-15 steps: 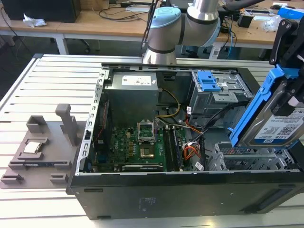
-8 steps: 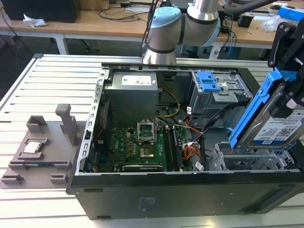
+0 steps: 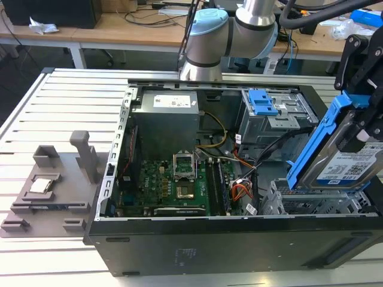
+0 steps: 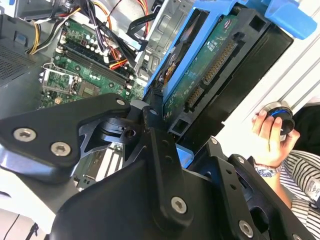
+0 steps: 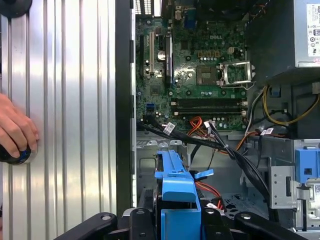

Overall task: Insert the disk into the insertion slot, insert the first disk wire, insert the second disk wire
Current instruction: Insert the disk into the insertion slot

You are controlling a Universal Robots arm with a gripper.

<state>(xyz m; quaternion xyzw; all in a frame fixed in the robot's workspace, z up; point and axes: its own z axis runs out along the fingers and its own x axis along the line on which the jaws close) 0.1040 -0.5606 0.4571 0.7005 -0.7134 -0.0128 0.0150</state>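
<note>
At the case's (image 3: 179,251) near end, on the exterior view's right, the slot (image 3: 278,200) sits just below the disk (image 3: 341,161). The disk is tilted steeply and clamped in the claw (image 3: 361,116). Farther back, the arm (image 3: 239,30) bends rightward over the table (image 3: 60,119).

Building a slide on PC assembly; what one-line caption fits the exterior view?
The gripper holds the blue-framed disk tilted over the insertion slot of an open computer case.

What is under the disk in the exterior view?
The disk, held tilted by the gripper, hangs above the insertion slot, a silver perforated cage. The disk covers part of that cage, so what lies there cannot be seen.
</note>
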